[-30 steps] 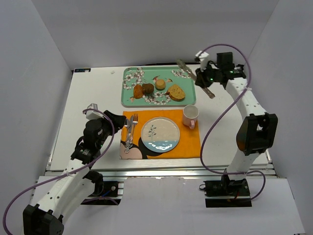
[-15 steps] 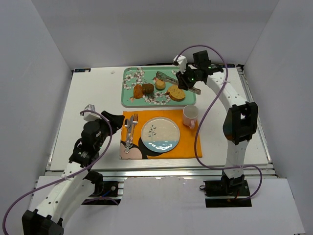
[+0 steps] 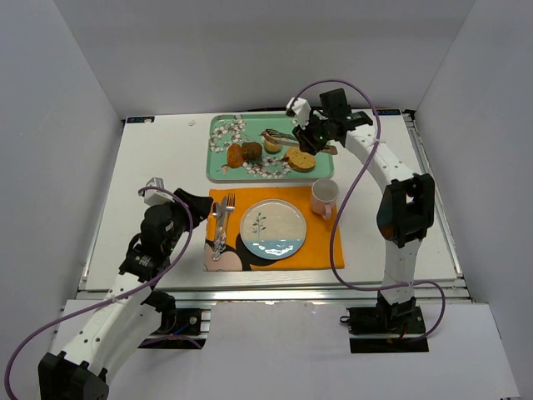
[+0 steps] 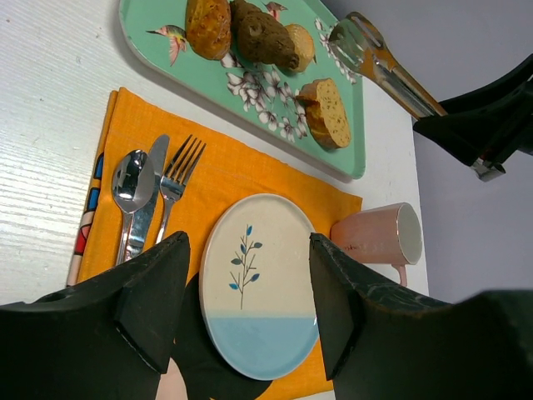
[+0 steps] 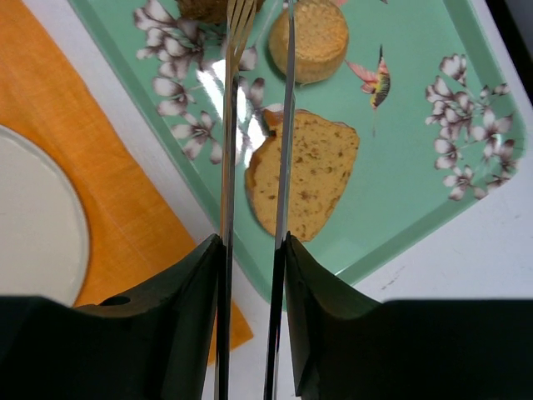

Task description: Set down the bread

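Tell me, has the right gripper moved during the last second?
Yes. In the top view the right gripper, holding the tongs, went left: from right of the tray to above it, with the tong tips near the bread.

Gleaming mirror-bright on the metal tongs [image 4: 387,71] and spoon [image 4: 130,179]. Shining glossy and smooth across the tray [image 5: 416,175] and glazed plate [image 4: 258,283]. Showing coarse, matt woven cloth in the mat [image 5: 108,167]. Looking dull, finely porous on the bread [image 5: 310,40]. Reading matt, faintly ridged on the table [image 4: 50,167].

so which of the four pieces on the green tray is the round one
The small tan bun beside the tongs; the slice is wedge-shaped, the brown pieces lumpy.
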Robot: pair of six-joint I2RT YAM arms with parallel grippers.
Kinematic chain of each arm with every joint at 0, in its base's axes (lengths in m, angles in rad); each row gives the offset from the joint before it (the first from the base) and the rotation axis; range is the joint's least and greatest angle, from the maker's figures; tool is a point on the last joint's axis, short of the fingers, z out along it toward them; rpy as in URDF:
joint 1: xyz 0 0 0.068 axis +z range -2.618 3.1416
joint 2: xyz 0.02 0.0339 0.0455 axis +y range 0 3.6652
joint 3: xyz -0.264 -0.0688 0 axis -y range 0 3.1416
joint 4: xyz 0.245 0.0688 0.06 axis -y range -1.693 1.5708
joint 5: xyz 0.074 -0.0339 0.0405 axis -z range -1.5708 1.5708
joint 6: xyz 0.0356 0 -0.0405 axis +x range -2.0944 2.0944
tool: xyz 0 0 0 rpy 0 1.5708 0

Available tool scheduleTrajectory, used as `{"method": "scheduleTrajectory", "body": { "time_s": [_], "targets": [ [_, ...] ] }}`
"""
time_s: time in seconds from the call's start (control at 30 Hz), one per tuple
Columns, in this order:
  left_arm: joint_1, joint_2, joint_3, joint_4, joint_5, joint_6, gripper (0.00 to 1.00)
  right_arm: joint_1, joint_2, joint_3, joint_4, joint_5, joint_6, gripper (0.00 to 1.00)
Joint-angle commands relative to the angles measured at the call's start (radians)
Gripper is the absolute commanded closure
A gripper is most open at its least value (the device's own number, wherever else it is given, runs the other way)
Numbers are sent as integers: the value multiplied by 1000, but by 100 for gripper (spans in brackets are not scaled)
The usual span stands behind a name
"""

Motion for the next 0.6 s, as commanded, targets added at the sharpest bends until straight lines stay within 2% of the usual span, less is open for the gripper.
{"method": "scheduleTrajectory", "body": {
  "time_s": [0.0,0.57],
  "targets": [
    [-1,1,22,7,-5,9,31,29,-23,-40,83,78,-83,59],
    [-1,0,17,2,-11,7,31,69,9,-116,171,196,-199,56]
  ]
}}
